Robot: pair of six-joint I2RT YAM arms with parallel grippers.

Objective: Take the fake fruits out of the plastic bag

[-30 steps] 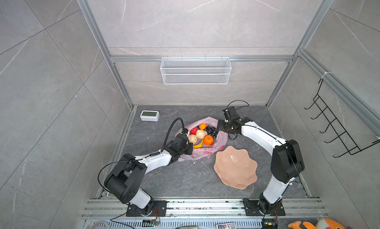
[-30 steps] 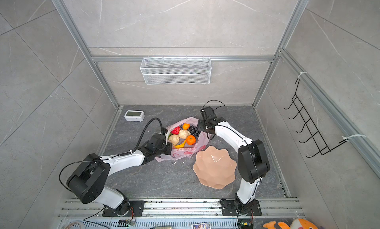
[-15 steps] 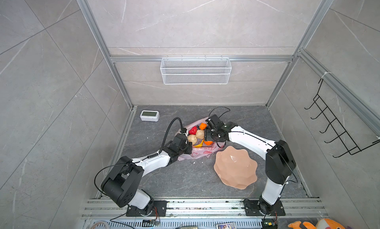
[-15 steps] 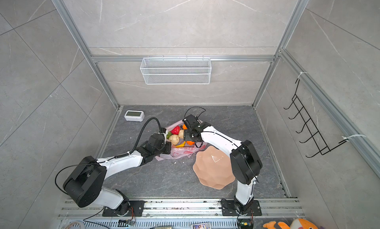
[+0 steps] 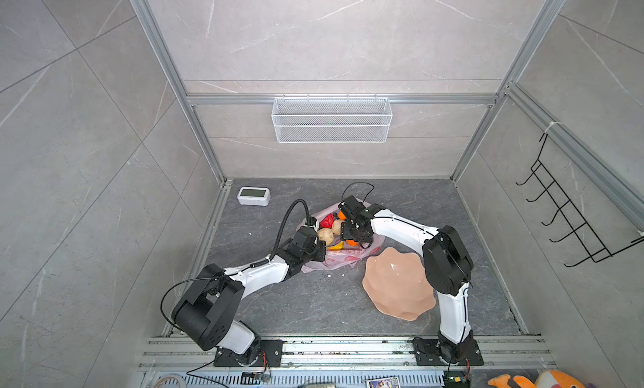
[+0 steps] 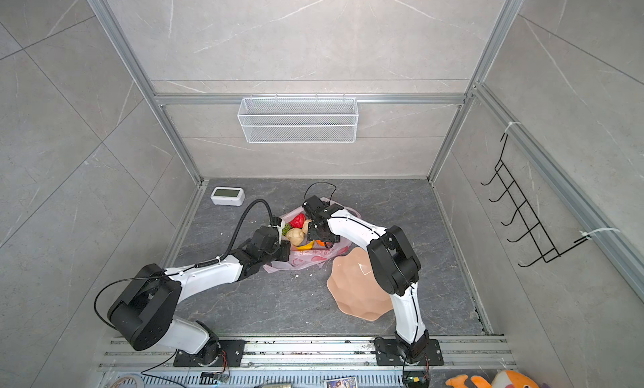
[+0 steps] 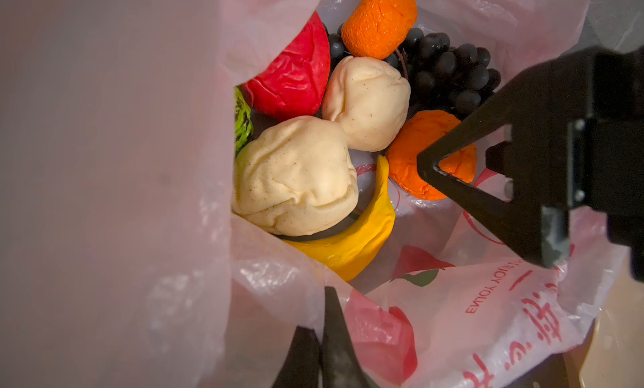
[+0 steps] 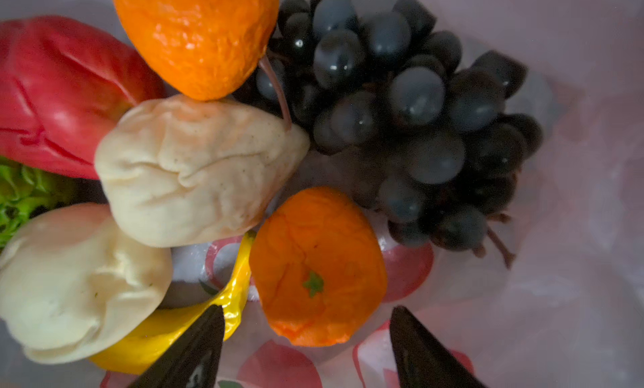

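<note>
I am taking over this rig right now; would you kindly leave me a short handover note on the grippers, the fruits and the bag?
Left gripper: shut on the plastic bag at its rim, holding the mouth open.
Right gripper: open, inside the bag, poised over the orange by the banana, gripping nothing.
Fruits: all in the bag: other orange, grapes, apple, two cream lumps, banana, green ball.
Done: none out yet; the pink dish lies beside the bag.
Left: lift out every fruit.
</note>
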